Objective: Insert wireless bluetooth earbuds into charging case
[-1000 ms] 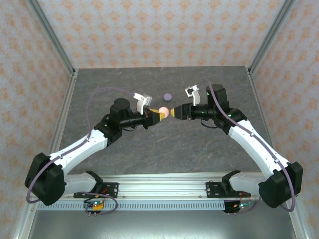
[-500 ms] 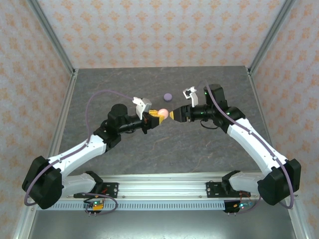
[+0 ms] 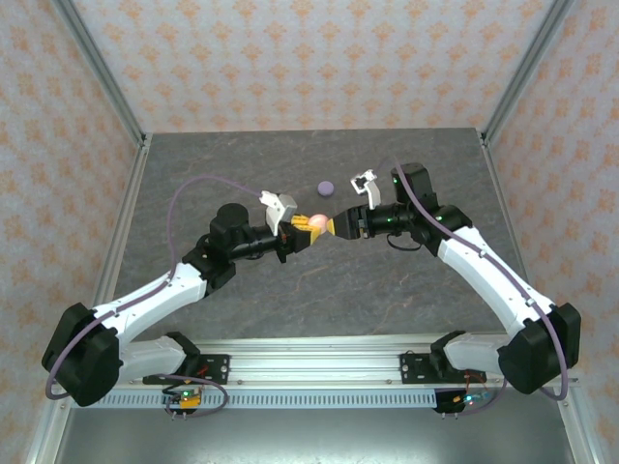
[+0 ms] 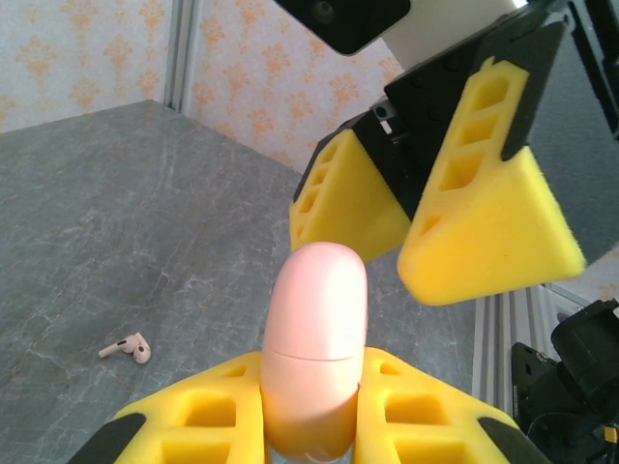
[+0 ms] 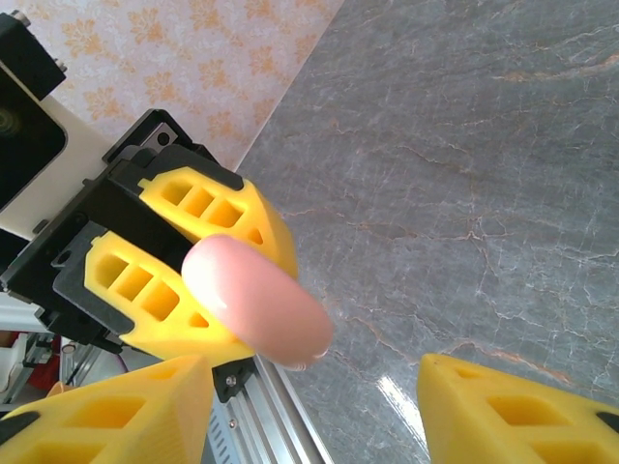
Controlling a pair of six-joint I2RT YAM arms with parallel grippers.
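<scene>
Over the middle of the table (image 3: 387,290), the left gripper (image 3: 306,226) is clamped on a pink charging case (image 3: 315,220). The case's lid is closed and its rounded end pokes out towards the right gripper (image 3: 335,225). That one has its yellow fingers (image 4: 484,208) spread wide, right at the case's tip (touching or not, I can't tell). One pinkish earbud (image 4: 126,346) lies loose on the grey tabletop, well apart from the case. A small purple disc (image 3: 326,188) sits farther back.

A grey marbled table (image 3: 319,300) stands enclosed by pale orange-patterned walls (image 3: 309,68) and metal posts (image 3: 102,72).
</scene>
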